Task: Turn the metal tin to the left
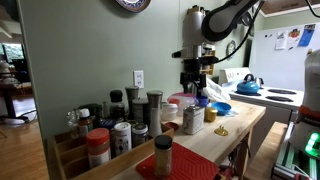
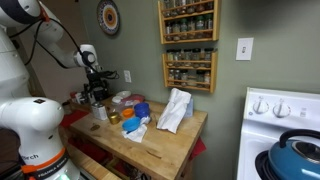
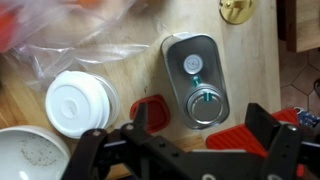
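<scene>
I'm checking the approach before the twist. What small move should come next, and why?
Probably lower straight down. In the wrist view the gripper hangs open above the metal tin, its black jaws flanking the tin's near end, so it likely needs to descend before closing.

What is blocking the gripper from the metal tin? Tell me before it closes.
Nothing visible. In the wrist view the open gripper hangs directly over the metal tin, one finger on each side. A white-lidded container stands beside the tin, apart from it, perhaps crowding that finger.
</scene>
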`<state>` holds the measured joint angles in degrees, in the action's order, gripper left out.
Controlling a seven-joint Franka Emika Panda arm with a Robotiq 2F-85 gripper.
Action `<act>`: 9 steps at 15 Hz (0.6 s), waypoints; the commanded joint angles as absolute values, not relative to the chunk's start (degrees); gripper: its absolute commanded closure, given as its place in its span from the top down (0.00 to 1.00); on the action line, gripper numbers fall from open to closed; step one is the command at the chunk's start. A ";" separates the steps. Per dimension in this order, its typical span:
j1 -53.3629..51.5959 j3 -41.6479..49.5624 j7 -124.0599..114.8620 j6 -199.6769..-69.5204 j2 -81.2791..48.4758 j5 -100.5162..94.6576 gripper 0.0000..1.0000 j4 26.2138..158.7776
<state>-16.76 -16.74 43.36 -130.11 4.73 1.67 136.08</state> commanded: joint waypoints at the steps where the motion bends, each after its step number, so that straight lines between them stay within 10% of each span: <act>1: -16.97 -15.85 34.68 -123.73 8.57 4.92 1.00 134.48; 9: -16.92 -14.40 15.78 -118.49 12.80 11.57 1.00 132.83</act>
